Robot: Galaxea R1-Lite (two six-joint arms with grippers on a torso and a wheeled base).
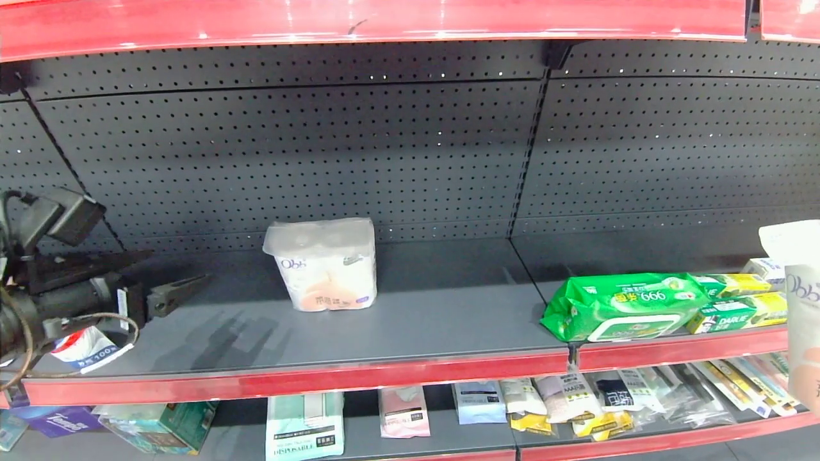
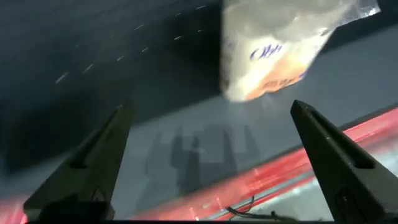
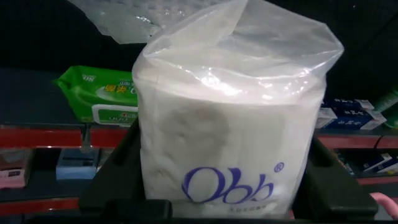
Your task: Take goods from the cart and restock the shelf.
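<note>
The left pincer (image 1: 192, 285) hangs over the left end of the shelf (image 1: 435, 307), well to the left of the standing roll pack (image 1: 323, 266). Its jaws are spread wide and hold nothing. The standing roll pack is upright on the grey shelf board, about mid-depth and clear of the red front lip. Well to its right, past the board joint, a green wipes pack (image 1: 618, 307) lies flat at the front edge. The toothpaste boxes (image 1: 737, 307) are stacked just beyond it, touching it. Farthest right of the standing roll pack, the right pincer (image 3: 221, 180) is clamped on a second roll pack (image 1: 801, 307), a finger on each side, and holds it upright in front of the shelf.
</note>
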